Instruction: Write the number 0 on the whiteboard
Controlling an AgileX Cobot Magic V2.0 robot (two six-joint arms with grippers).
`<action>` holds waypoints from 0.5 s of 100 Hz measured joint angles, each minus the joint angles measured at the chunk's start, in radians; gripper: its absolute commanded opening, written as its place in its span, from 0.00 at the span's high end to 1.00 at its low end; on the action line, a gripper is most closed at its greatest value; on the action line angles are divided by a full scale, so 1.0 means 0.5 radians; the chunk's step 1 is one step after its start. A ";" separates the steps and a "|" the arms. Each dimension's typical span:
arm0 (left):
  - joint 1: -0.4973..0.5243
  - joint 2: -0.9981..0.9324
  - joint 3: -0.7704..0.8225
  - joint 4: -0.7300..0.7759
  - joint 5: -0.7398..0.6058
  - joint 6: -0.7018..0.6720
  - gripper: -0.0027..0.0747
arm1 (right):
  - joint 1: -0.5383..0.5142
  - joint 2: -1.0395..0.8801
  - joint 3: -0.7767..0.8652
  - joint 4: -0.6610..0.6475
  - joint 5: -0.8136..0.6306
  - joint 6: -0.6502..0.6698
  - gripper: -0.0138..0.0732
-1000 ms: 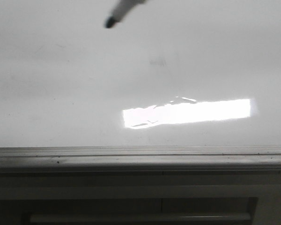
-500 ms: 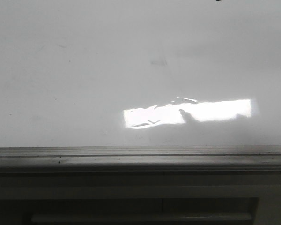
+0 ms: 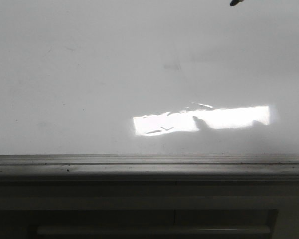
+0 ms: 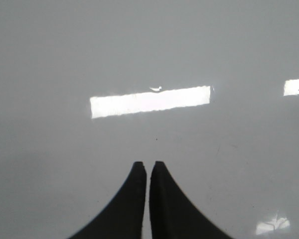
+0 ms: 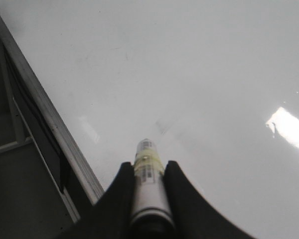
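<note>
Gone from the upper left of the front view, the marker (image 3: 236, 2) now shows only its dark tip at the top edge, right of centre. Whiteboard (image 3: 89, 89) fills the scene: glossy white, bare of any number 0, with a faint grey smudge (image 3: 171, 65) and a bright rectangular light patch (image 3: 202, 119) (a small shadow notches it now). A grey metal frame (image 3: 149, 167) borders its near edge. Right pincer (image 5: 148, 172) clamps the marker's white barrel (image 5: 148, 189), its black fingers (image 5: 122, 199) curved. Left pincer (image 4: 148, 167) hangs over the board, tips nearly together, holding nothing.
</note>
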 measured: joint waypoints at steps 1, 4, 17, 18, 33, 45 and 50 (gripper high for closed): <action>0.005 -0.006 0.010 -0.013 -0.010 0.000 0.99 | 0.000 0.000 0.000 0.000 0.000 0.000 0.89; 0.020 -0.031 0.055 -0.041 -0.033 0.000 0.99 | 0.000 0.000 0.000 0.000 0.000 0.000 0.89; 0.039 -0.103 0.148 -0.161 -0.127 0.000 0.99 | 0.000 0.000 0.000 -0.004 0.003 0.000 0.89; 0.039 -0.103 0.156 -0.166 -0.126 0.000 0.99 | 0.000 0.000 0.000 -0.004 0.003 0.000 0.90; 0.039 -0.115 0.185 -0.211 -0.146 0.000 0.99 | 0.000 0.000 0.000 -0.004 0.000 0.000 0.90; 0.039 -0.115 0.199 -0.215 -0.146 0.000 0.99 | 0.000 0.000 0.000 -0.006 -0.011 0.003 0.90; 0.039 -0.115 0.202 -0.215 -0.146 0.000 0.99 | 0.000 0.000 0.000 -0.006 -0.011 0.003 0.90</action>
